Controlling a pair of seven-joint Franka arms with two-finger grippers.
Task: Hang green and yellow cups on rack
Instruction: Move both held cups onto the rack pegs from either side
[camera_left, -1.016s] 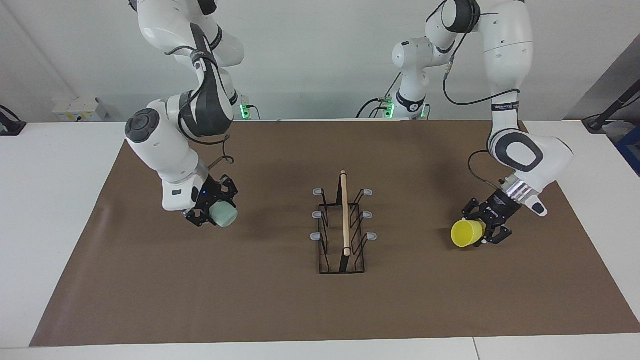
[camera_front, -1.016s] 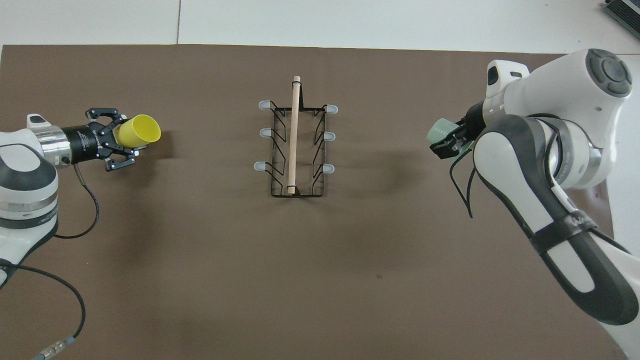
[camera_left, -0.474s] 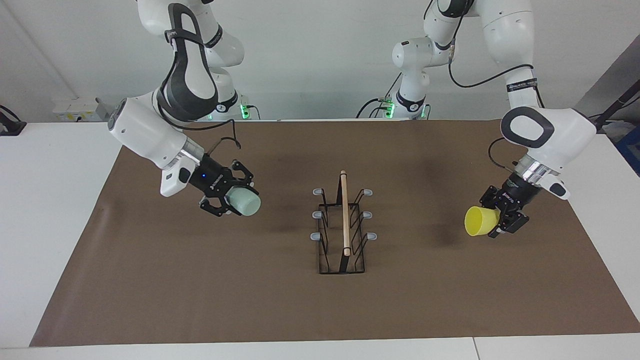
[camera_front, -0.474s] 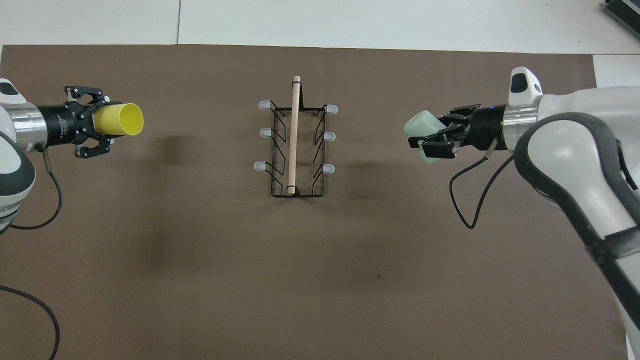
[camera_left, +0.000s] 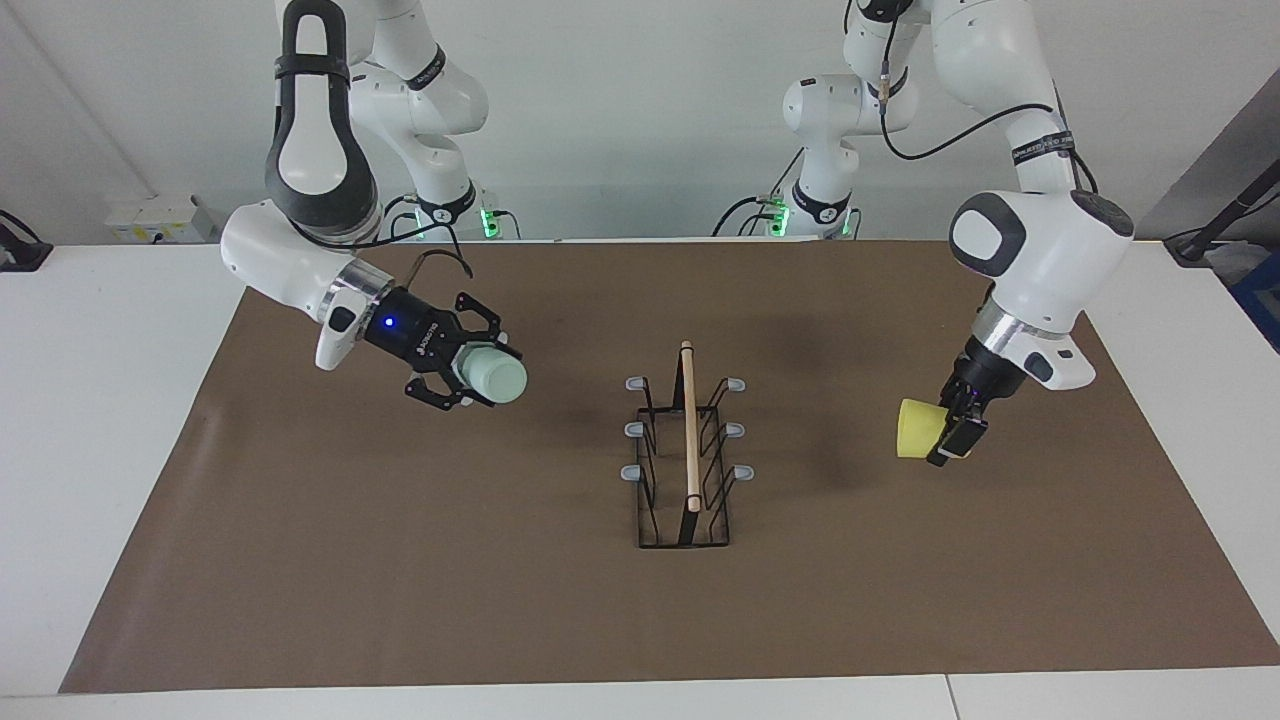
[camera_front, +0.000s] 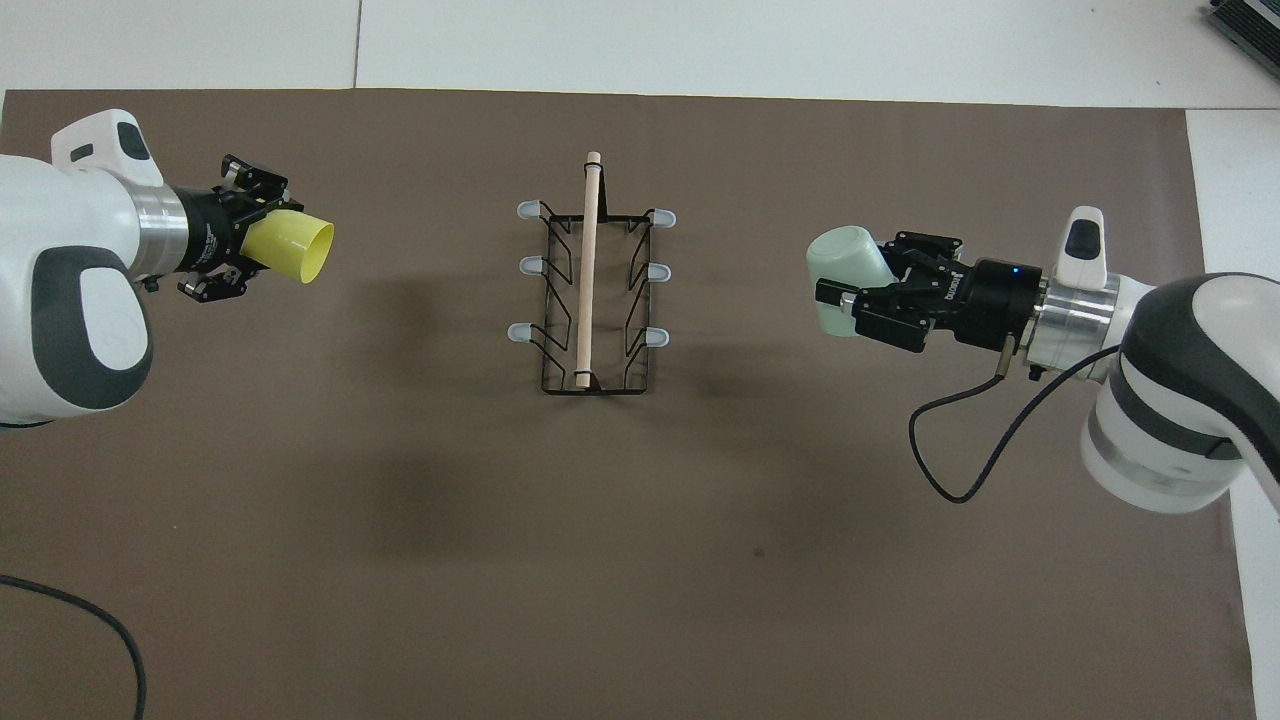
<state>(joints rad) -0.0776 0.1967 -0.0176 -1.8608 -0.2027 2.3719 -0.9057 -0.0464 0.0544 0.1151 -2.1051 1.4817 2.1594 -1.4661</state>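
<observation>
While both arms hang over the brown mat on the counter, each carries a cup clear of the surface.

Left claw: clamped on the yellow cup, over the mat toward the left arm's end, well apart from the rack. Cup lies on its side, mouth turned toward the rack. Against a second ago: the arm has lifted and its wrist has swung round, so in the facing view the cup now shows its side wall where its open mouth showed before; in the overhead view it sits a little closer to the rack.

Rack: mid-mat, wooden rod along its top running away from the robots, all six grey prongs bare. Unmoved.

Right claw: clamped on the green cup, over the mat toward the right arm's end. Cup on its side, closed base away from the robots. Against a second ago: the arm has raised and straightened, the cup has travelled toward the rack, and it is no longer half hidden by the arm in the overhead view.

Writing: pale lettering on both claw bodies and on the arm bands, too small to read.
</observation>
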